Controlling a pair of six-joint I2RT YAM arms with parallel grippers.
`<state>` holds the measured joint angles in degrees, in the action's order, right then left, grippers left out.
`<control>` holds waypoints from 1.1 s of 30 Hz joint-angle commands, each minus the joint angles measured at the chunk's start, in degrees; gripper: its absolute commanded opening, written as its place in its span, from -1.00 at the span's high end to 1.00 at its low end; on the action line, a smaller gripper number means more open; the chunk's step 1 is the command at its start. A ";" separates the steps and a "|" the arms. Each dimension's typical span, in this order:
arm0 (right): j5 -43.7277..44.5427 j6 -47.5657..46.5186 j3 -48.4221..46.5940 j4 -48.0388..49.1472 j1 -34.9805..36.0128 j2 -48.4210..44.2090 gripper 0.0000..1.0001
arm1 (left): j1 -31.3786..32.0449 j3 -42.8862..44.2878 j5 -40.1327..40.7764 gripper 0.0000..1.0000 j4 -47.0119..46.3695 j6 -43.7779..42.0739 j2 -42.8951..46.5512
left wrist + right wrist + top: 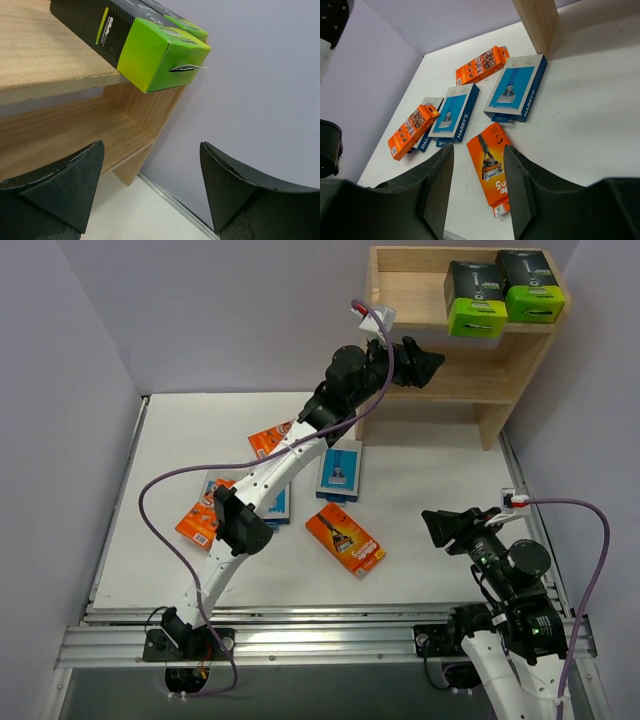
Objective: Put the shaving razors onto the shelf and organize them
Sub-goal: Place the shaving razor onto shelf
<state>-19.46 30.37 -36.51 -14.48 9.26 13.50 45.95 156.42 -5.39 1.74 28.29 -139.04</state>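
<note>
Two black razor boxes with lime-green ends [476, 298] [530, 285] lie side by side on the top tier of the wooden shelf [400, 285]. My left gripper [428, 362] hangs open and empty in front of the lower tier [60, 135], just below the nearer box [150, 55]. Three orange packs [345, 538] [272, 440] [200, 522] and three light-blue packs [340, 470] [275, 502] [215, 488] lie flat on the table. My right gripper [440, 528] hovers at the right, open, nothing between its fingers. The nearest orange pack [492, 165] lies to its left.
The white table [440, 480] is boxed in by lilac walls on three sides. A metal rail [320, 640] runs along the near edge. The shelf's side panel [536, 20] stands beside one blue pack [515, 90]. The left arm [270, 475] stretches over the loose packs.
</note>
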 commanded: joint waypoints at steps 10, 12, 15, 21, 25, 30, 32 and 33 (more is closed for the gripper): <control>4.33 -0.49 -7.06 7.44 0.76 10.83 0.14 | -0.16 -8.28 -3.76 -0.72 -3.33 -7.80 10.68; 5.40 -1.18 -9.62 8.76 0.76 15.23 0.14 | -0.16 -12.35 -1.22 -0.72 0.95 -12.72 14.75; 7.33 -2.76 -14.63 10.61 0.85 21.29 0.14 | -0.34 -21.83 3.43 -0.72 3.79 -18.44 23.27; 9.00 -6.02 -27.28 12.54 1.20 34.83 0.08 | -2.09 -44.77 9.25 -0.74 3.19 -23.98 42.50; 11.02 -9.53 -37.90 11.06 1.99 45.35 0.03 | -5.25 -56.99 11.36 -0.74 2.92 -25.48 50.61; 16.29 -14.28 -58.64 6.14 4.80 56.18 -0.06 | -8.95 -70.16 11.28 -0.77 4.15 -26.36 59.74; 17.79 -17.34 -65.49 2.72 5.77 61.81 -0.14 | -10.52 -72.73 11.80 -0.85 5.98 -28.11 61.34; 18.92 -18.58 -72.14 1.57 6.47 63.65 -0.18 | -10.88 -74.40 12.33 -0.85 7.13 -28.12 62.74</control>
<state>-4.91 17.82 -98.06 -10.55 14.20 73.84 36.49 85.43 5.30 6.20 2.87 -79.07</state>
